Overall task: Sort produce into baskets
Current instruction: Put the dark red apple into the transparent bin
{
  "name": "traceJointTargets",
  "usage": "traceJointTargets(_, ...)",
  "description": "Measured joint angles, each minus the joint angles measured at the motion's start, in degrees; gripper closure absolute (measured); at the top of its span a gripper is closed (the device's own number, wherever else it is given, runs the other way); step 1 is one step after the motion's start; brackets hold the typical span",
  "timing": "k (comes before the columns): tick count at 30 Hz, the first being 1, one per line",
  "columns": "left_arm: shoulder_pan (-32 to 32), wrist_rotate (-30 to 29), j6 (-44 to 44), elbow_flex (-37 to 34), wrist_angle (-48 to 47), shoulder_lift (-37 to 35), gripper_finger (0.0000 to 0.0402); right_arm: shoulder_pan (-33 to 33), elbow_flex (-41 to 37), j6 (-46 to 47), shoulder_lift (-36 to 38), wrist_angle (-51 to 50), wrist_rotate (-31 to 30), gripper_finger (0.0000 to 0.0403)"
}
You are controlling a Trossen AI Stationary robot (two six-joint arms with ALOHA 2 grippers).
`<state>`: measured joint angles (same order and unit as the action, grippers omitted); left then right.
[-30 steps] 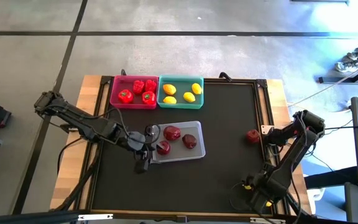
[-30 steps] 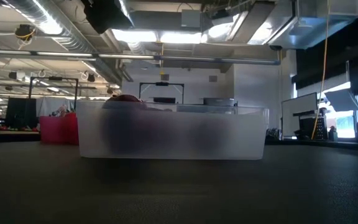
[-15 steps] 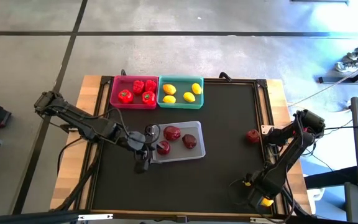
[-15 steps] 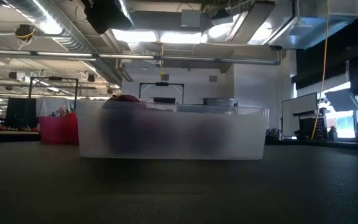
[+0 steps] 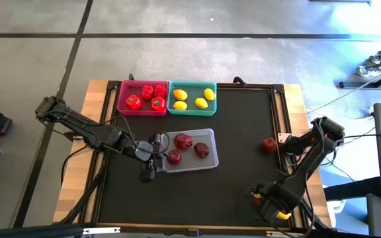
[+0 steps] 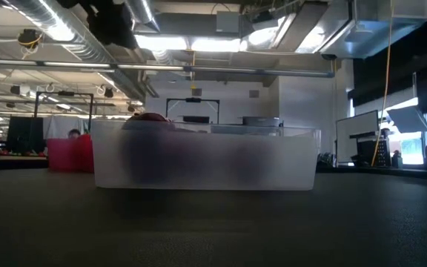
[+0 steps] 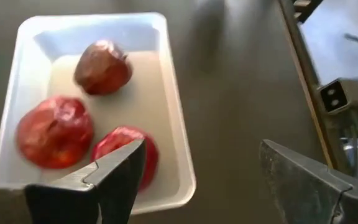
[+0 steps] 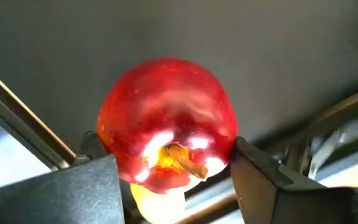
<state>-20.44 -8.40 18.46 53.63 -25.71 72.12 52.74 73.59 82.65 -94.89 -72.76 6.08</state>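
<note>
One loose apple [image 5: 268, 144] lies on the dark surface [image 5: 237, 178] near its right edge, well apart from the grey-white tray [image 5: 211, 158] that already holds three apples. In the right wrist view another apple [image 8: 166, 124] sits squarely between the right gripper [image 8: 176, 171] jaws, stem toward the camera, the jaws touching or nearly touching its sides. The right arm is plainly the nearer. The left gripper [image 7: 197, 171] hovers at the tray's left end, jaws spread and empty.

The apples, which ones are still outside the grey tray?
The apple near the table's right edge, and another between the right gripper's fingers. The other three lie together in the grey tray at the table's middle.
</note>
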Motion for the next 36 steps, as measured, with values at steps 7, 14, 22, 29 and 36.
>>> traceJointTargets(7, -3.37, -7.88, 0.57, 0.00, -5.37, -3.80, 0.0095, -7.96, 6.99, -6.41, 0.07, -0.37, -13.46, 0.0247)
traceJointTargets(14, -6.69, -12.34, 0.53, -0.67, -9.34, -6.87, 0.0095, -17.76, 11.66, -18.37, 0.12, 0.90, -21.50, 0.0246)
traceJointTargets(22, -6.26, -12.94, 2.57, -9.77, -3.02, -8.66, 0.0095, -28.17, 12.03, -34.10, 0.11, 11.51, -21.57, 0.0245)
traceJointTargets(29, -5.38, -12.96, 6.52, -15.34, 4.05, -8.63, 0.0095, -34.84, 12.06, -42.92, 0.02, 15.57, -19.52, 0.0245)
traceJointTargets(36, -5.38, -15.34, 9.26, -16.72, 5.94, -8.63, 0.0095, -36.01, 12.08, -50.15, -1.39, 15.05, -18.00, 0.0245)
